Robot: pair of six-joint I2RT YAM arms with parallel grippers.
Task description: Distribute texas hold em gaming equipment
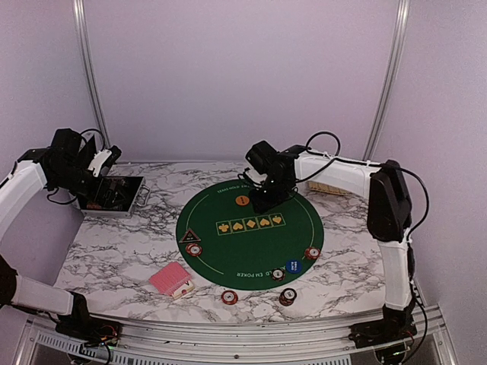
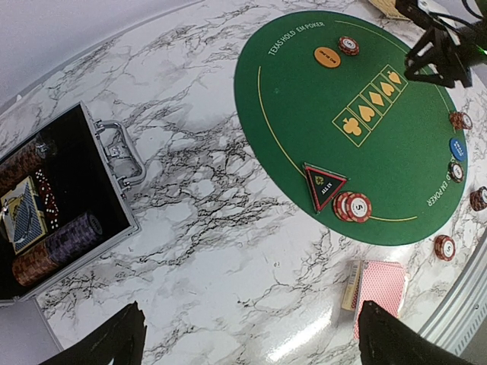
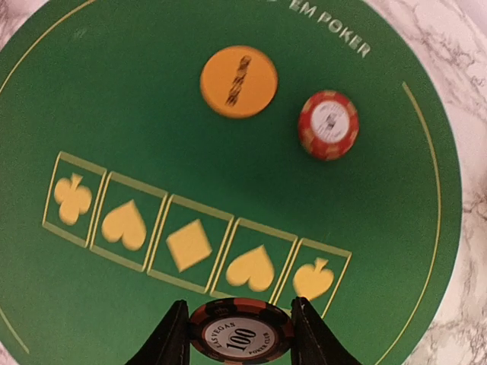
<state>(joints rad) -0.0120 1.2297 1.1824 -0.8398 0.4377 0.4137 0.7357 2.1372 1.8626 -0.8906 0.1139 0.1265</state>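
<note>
We hold a dark poker chip [image 3: 241, 332] in the right pincer [image 3: 241, 342] above the green mat [image 3: 114, 99] toward 12 o'clock, likely to join the red chips [image 3: 328, 125] there, while our left pincer [image 2: 247, 346] hangs wide over the worktop [image 2: 228, 251] at 10 o'clock.

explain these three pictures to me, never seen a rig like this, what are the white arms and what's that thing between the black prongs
Two white robot arms, left and right, stand at the table's near edge. The wide picture looks down from above and behind them. The other two come from a camera on each wrist. On the marble table lie a green poker mat with an orange button, chip stacks, red-backed cards and an open metal case. The prongs are the right arm's fingers, pinching one poker chip over the mat. The left arm's fingers are open and empty.
</note>
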